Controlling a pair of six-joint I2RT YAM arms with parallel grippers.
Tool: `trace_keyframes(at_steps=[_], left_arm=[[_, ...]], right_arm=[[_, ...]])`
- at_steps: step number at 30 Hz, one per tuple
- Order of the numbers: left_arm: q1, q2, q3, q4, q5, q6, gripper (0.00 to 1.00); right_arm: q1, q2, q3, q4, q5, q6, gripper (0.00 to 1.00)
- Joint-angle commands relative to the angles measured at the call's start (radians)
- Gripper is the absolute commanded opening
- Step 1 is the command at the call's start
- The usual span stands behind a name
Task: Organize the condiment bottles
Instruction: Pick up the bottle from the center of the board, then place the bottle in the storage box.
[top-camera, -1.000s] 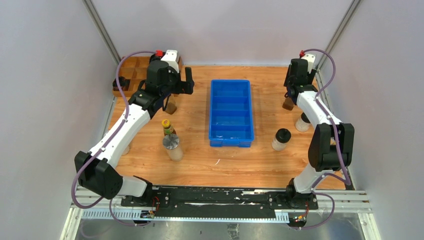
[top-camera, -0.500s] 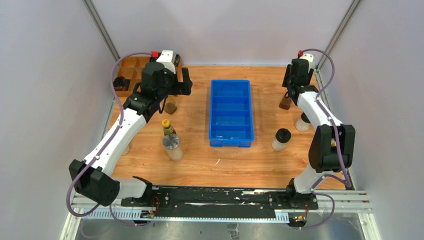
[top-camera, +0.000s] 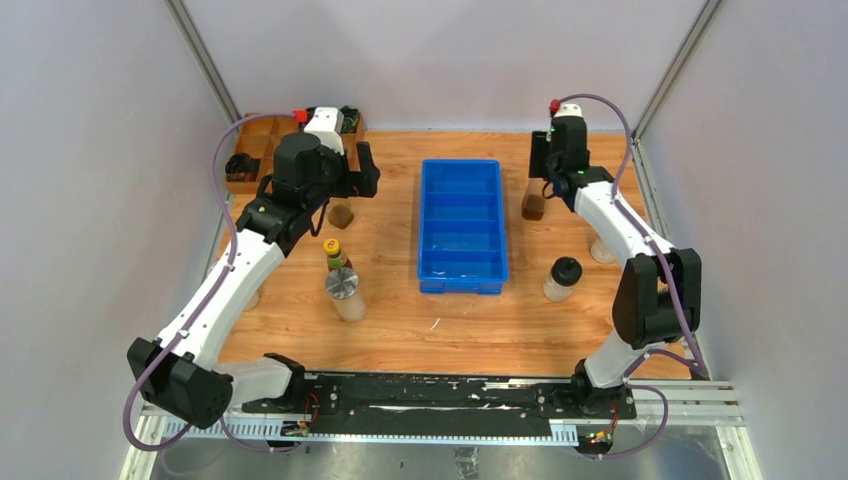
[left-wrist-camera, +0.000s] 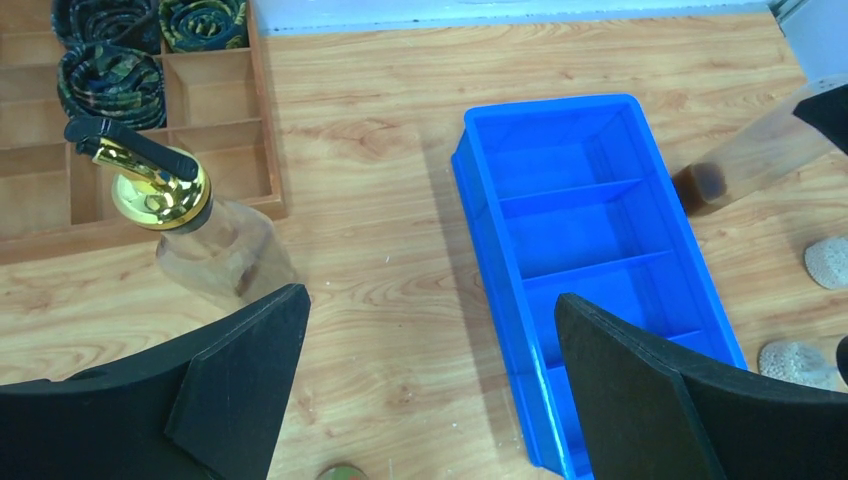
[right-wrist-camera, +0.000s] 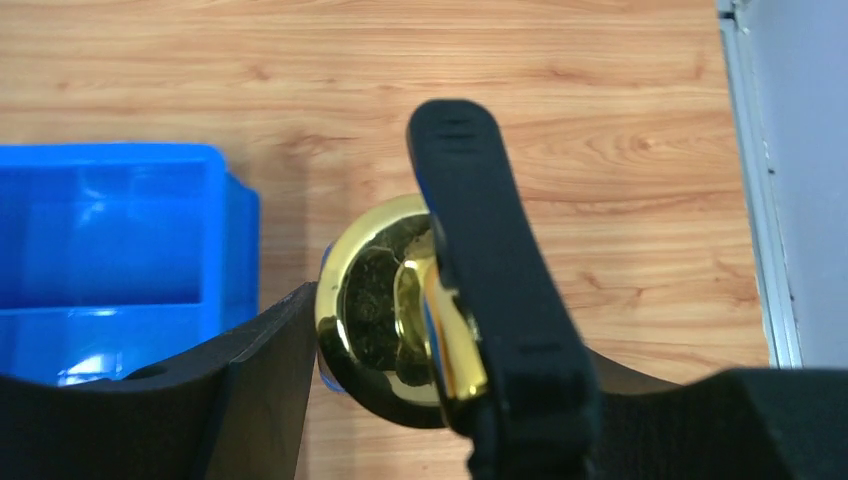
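Note:
My right gripper is shut on a tall clear gold-spouted bottle and holds it tilted just right of the blue tray. In the right wrist view its gold top sits between my fingers. My left gripper is open and empty, above the second gold-spouted bottle, which stands on the table. A yellow-capped dark bottle and a silver-lidded shaker stand left of the tray. A black-capped jar stands right of it.
The blue tray has empty divided compartments. A wooden organizer with rolled dark patterned cloths sits at the back left. Another shaker stands half hidden by the right arm. Grey walls close in both sides.
My right gripper has carried the gold-spouted bottle left, from near the right wall to beside the tray. My left arm has shifted a little left and to the front, still open.

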Motion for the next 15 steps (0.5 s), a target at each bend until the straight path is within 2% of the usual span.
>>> trace_keyframes(at_steps=[1, 6, 15], left_arm=[[0.001, -0.032, -0.013, -0.021, -0.010, 0.003, 1.00], [0.001, -0.047, -0.021, -0.028, -0.014, 0.011, 1.00], [0.001, -0.054, -0.027, -0.031, -0.012, 0.019, 1.00]], right_arm=[[0.108, 0.007, 0.106, 0.009, 0.096, -0.076, 0.03], [0.164, 0.044, 0.234, -0.045, 0.202, -0.132, 0.03], [0.199, 0.066, 0.375, -0.096, 0.225, -0.161, 0.03]])
